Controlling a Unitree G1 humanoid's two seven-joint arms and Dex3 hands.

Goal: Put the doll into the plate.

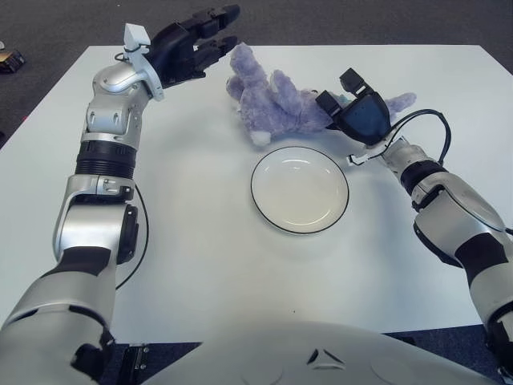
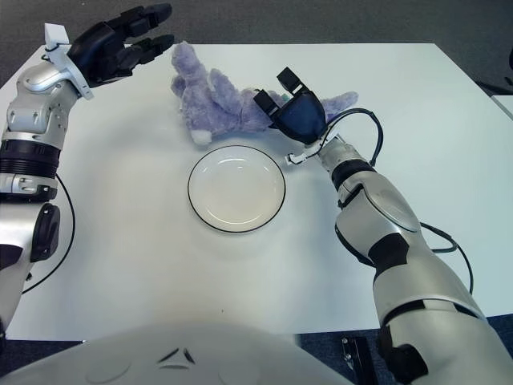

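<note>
The white table (image 1: 200,265) carries everything, and the step in hand looks like securing the doll before carrying it to the plate. The purple plush doll (image 1: 276,104) lies sprawled near the table's far edge, about midway along it, with one limb trailing toward the far right corner. It sits just beyond the plate's far rim, apart from it or nearly so. The white plate (image 1: 300,189) with its dark rim lies empty near the table's middle, a little toward the right edge.

The right hand (image 1: 353,112) is pressed against the doll's right side, its dark back facing the camera. Whether its fingers actually close on the plush cannot be told, since the hand's own body hides them. The left hand (image 1: 192,44) hangs over the far edge toward the left corner, just left of the doll's feet, fingers extended and loosely apart, holding nothing.

To do the step well, the robot probably needs a firm pinch on the doll's torso rather than a loose limb, since soft plush will sag and drag. The left hand could come in under the legs so both sides are supported. The lift should clear the plate's rim before moving toward the near edge, lest the doll nudge the plate.
</note>
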